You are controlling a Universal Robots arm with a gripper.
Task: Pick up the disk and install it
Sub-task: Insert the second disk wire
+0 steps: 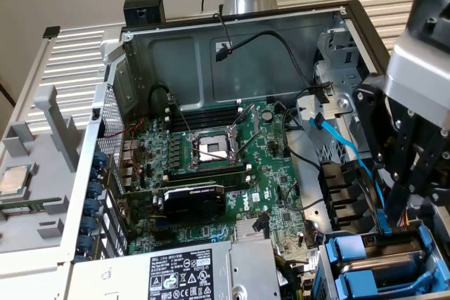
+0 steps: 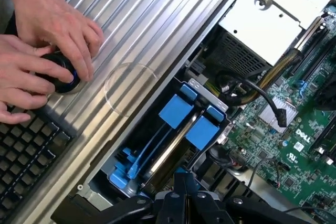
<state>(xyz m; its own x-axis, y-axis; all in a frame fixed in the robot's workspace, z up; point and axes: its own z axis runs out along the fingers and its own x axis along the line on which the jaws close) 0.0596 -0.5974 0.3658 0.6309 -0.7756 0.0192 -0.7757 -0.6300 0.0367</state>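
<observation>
The disk [image 2: 169,149] stands on edge in the drive bay at the case's corner. Its silver side shows between the blue carrier [image 2: 176,110] tabs. In the exterior view the blue carrier [image 1: 354,254] sits at the lower right of the open case. My gripper [image 2: 181,178] is shut, its black fingers pressed together with nothing between them. The tips are right at the near end of the carrier; I cannot tell whether they touch it. In the exterior view my gripper [image 1: 391,221] points down just above the bay.
The motherboard [image 1: 232,166] with its open processor socket fills the case floor, and the power supply [image 1: 190,272] sits at the front. Black cables [image 2: 247,90] run beside the bay. A person's hands [image 2: 47,40] rest on a black knob by a keyboard [image 2: 23,156]. A small silver chip [image 1: 14,180] lies outside the case.
</observation>
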